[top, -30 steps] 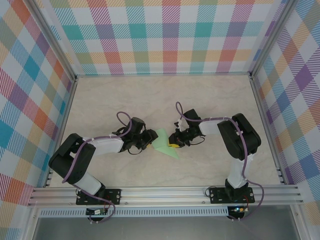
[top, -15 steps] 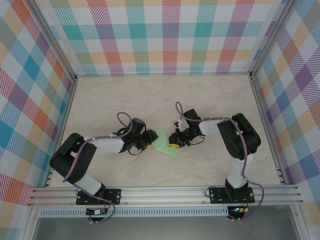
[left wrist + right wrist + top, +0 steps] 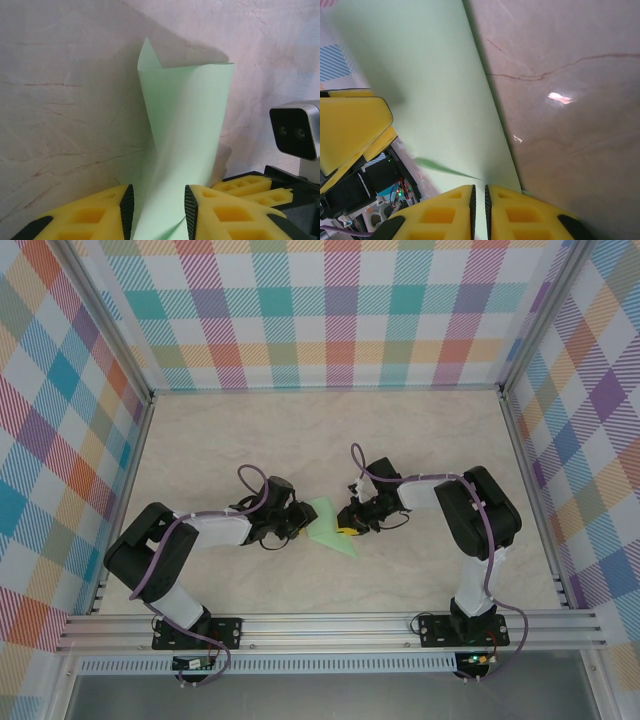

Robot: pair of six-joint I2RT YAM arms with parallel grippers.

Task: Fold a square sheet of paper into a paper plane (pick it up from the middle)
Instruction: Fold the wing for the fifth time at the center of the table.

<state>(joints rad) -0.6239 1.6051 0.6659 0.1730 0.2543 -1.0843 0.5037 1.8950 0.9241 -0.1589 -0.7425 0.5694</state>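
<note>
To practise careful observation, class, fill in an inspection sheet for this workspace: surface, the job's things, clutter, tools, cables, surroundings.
Surface: pale marbled tabletop, flat, with faint veins.
Job's things: light green paper plane, partly folded, lying between the two tools near the table's middle.
Clutter: nothing seen.
Tools: left tool straddles the paper, grip unclear; right tool is closed on the paper's edge.
Cables: purple cables loop along both arms, off the paper.
Surroundings: checked walls on three sides; metal frame along the near edge.
</note>
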